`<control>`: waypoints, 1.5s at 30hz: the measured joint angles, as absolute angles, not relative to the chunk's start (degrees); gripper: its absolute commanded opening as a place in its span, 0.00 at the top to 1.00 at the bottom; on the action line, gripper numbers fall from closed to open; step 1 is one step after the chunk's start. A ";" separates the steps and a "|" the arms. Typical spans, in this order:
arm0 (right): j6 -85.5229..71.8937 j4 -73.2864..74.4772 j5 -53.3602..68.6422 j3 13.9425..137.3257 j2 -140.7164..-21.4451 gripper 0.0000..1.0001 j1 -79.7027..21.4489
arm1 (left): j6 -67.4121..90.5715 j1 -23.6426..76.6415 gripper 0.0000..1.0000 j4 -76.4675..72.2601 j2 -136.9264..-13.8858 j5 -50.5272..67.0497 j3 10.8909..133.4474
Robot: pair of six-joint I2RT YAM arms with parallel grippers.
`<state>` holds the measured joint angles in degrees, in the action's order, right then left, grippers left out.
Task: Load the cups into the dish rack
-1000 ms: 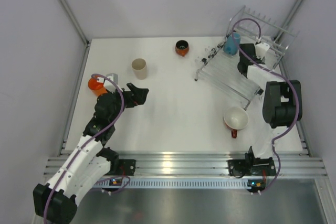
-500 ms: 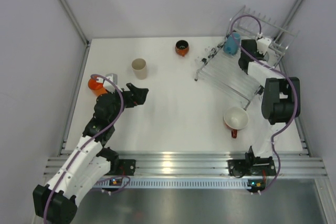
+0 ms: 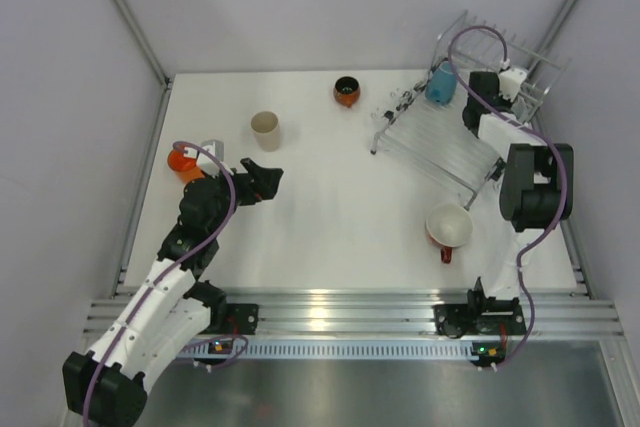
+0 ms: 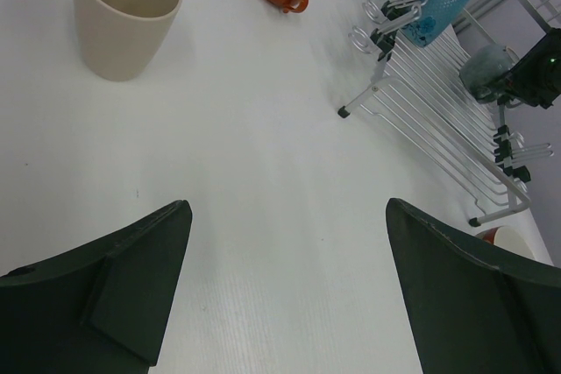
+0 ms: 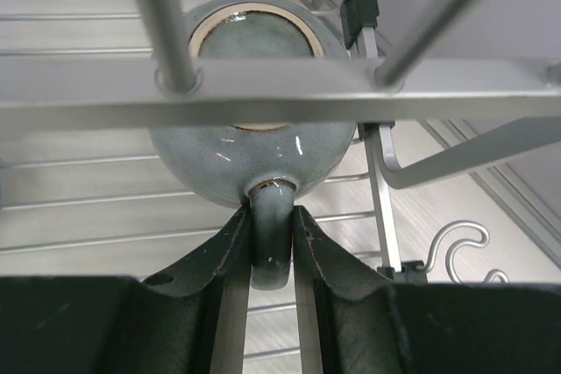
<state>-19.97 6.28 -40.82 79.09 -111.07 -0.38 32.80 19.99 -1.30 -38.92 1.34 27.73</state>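
Seen from above: white desk (image 3: 330, 217), with a silvery wire-frame dish rack (image 3: 440, 152) of upright tines at its far right corner. Reaching over the rack's far right end, right gripper (image 5: 270, 225) pinched narrow on the handle of a round grey glazed mug (image 5: 254, 151), mug lying among the rack's wires. Well left of the rack, left gripper (image 4: 287, 208) spread wide above bare desk, holding nothing. Just off the rack's near side, red mug with white inside (image 3: 449, 226). Well left of the rack, beige handleless tumbler (image 3: 265, 130), upright. At the rack's far left end, light-blue cup (image 3: 441, 84), tipped among the wires. Just left of that end, dark cup with orange outside (image 3: 346, 91). Farthest left of the rack, small orange cup (image 3: 183, 160).
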 measured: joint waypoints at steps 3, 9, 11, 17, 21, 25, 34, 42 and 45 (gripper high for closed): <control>-19.51 6.57 -40.84 80.05 -111.70 0.76 0.34 | 32.80 19.99 0.02 -1.28 -38.92 1.37 27.73; -19.09 7.46 -40.60 80.71 -111.94 0.74 0.40 | 32.80 19.99 0.02 -1.30 -38.94 1.34 27.73; -19.03 7.53 -40.42 80.71 -111.94 0.69 0.40 | 32.80 19.99 0.02 -1.30 -39.05 1.34 27.73; -19.09 7.84 -39.22 80.71 -111.94 0.62 0.62 | 32.77 19.99 0.02 -1.26 -39.05 0.23 27.73; -19.31 8.16 -38.70 80.68 -111.74 0.58 0.67 | 32.80 19.99 0.02 -1.26 -39.00 -0.30 27.73; -19.31 8.34 -37.89 80.23 -110.17 0.55 0.64 | 32.80 19.99 0.02 -1.21 -38.59 -0.80 27.75; -19.59 11.18 -33.04 77.34 -102.10 0.52 0.56 | 32.84 19.99 0.03 2.26 -41.17 -2.44 31.18; -21.30 13.47 -20.49 67.61 -86.48 0.52 -1.91 | 33.28 19.99 0.04 8.51 -45.45 -4.16 34.46; -22.70 12.38 -12.97 63.88 -79.35 0.53 -2.92 | 33.21 19.99 0.04 11.35 -47.20 -6.15 37.60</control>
